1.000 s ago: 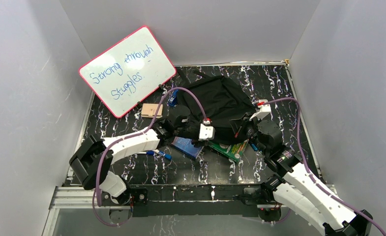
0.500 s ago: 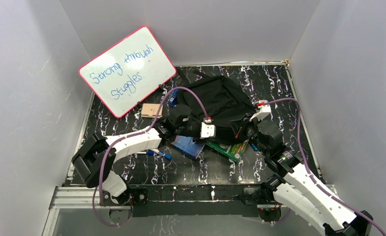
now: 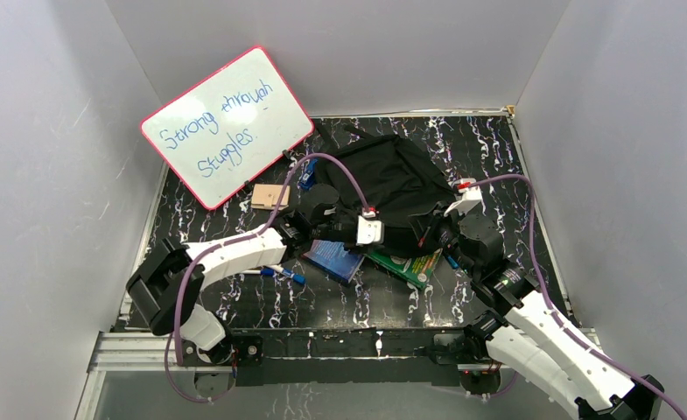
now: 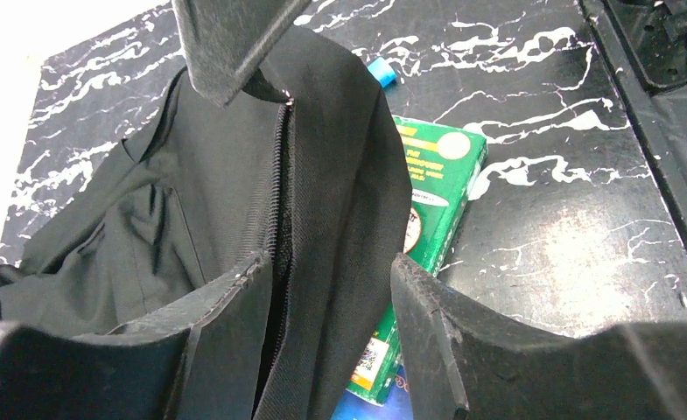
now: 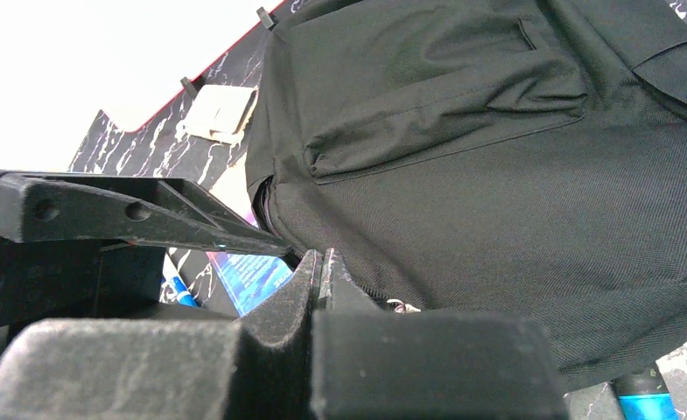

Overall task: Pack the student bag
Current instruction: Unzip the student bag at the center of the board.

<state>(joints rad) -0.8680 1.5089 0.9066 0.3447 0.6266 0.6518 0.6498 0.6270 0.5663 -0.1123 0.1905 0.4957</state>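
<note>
Your student bag [image 3: 392, 179], soft black woven fabric with a coiled zipper, lies slumped mid-counter [image 3: 497, 149] over a glossy green carton [image 4: 431, 188]. Your left tool [image 4: 329, 261] reaches low, its jaws apart astride the zippered rim; whether they grip it, I cannot tell. Your right tool [image 5: 322, 265] is clenched on that rim.
</note>
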